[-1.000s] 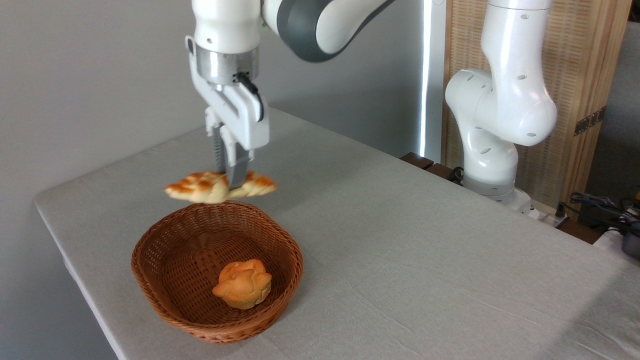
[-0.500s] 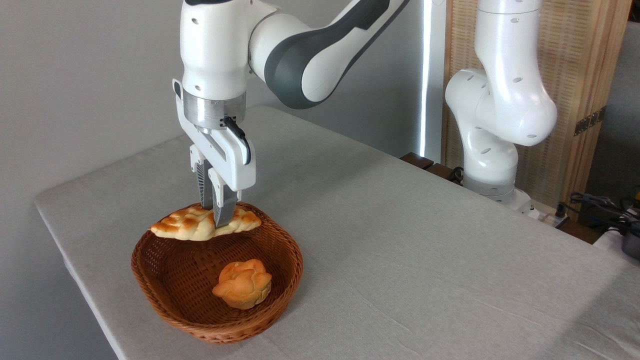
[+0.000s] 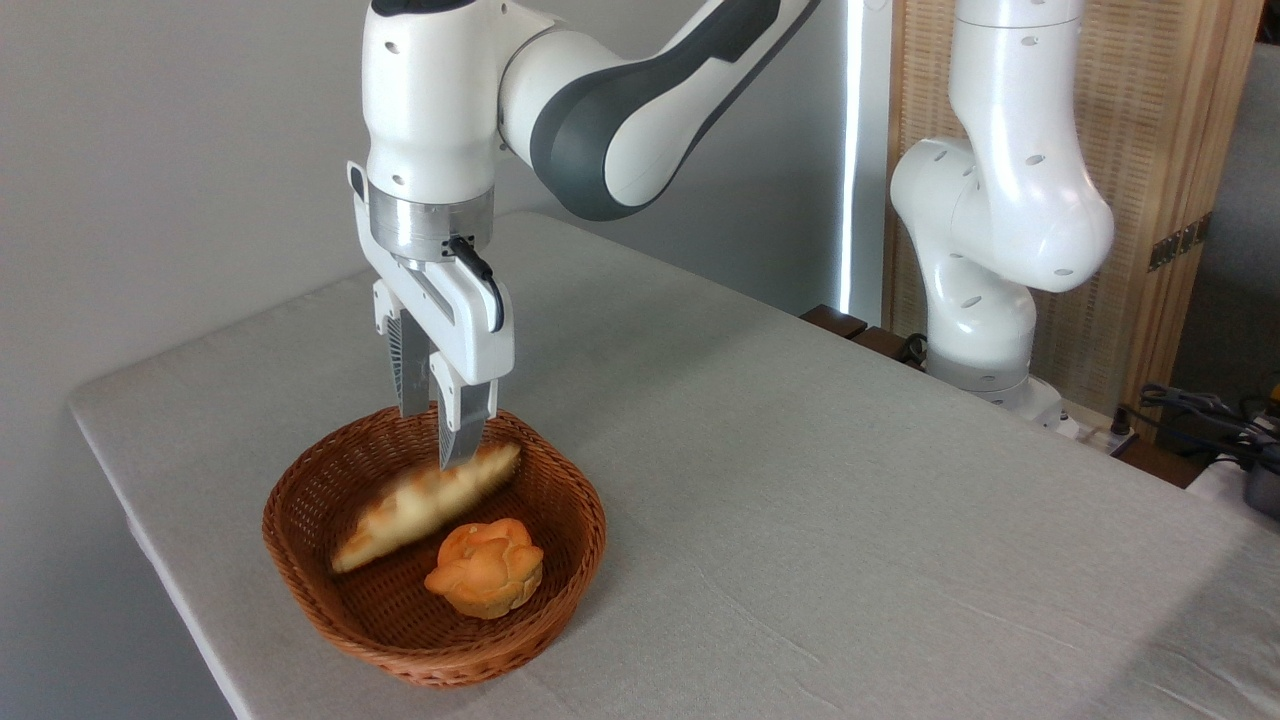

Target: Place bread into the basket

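The gripper (image 3: pixel 435 440) points straight down over the far rim of the basket (image 3: pixel 300 575), left of centre in the frame, its two fingers (image 3: pixel 408 375) spread apart with nothing between them. Just below the fingertips the bread (image 3: pixel 425 505) lies blurred inside the basket, tilted, its upper right end near the front fingertip and its lower left end down against the basket's inner wall. A round bun (image 3: pixel 486 567) sits beside it, toward the lower right.

The gripper (image 3: pixel 437 430), fingers parted, hangs over the basket (image 3: pixel 575 500); the blurred bread (image 3: pixel 425 505) lies tilted inside, left of 1 bun (image 3: pixel 487 565).
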{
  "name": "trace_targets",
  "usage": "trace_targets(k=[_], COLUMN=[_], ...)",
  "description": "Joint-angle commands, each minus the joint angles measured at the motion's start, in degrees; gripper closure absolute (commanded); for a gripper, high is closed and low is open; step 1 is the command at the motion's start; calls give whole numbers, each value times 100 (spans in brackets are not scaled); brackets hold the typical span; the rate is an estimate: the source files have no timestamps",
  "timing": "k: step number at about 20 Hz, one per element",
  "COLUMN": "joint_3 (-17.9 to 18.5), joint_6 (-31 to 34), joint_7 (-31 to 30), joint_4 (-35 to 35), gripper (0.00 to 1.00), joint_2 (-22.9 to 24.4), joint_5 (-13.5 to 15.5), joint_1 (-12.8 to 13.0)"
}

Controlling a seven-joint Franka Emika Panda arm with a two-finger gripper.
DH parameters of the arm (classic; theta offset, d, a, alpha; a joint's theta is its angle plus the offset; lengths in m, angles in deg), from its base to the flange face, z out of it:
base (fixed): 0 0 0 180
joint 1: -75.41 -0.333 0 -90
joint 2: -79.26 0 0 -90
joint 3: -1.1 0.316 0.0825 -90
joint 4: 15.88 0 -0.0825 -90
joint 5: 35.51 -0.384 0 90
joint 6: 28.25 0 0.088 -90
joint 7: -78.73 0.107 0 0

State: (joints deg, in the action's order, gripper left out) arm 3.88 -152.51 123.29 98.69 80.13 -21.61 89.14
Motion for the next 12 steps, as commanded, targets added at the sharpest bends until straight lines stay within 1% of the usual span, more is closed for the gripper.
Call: trace_targets(k=[1, 3, 4, 5, 6, 8, 10, 11, 12], joint_3=[31, 31, 39, 31, 13, 22, -13, -40, -66], joint_6=[-63, -2, 146, 452, 916, 1857, 2570, 2887, 3151], joint_7=[35, 9, 0, -18, -26, -131, -272, -281, -281], joint_4=[57, 13, -56, -249, -538, -1188, -1698, -1892, -2025], gripper=[0, 0, 0, 0, 0, 0, 0, 0, 0], joint_2=[97, 141, 159, 176, 185, 177, 176, 176, 168], joint_5=[60, -9, -149, -342, -466, -493, -520, -633, -825], joint_1=[16, 7, -2, -115, -238, -370, -624, -721, -775])
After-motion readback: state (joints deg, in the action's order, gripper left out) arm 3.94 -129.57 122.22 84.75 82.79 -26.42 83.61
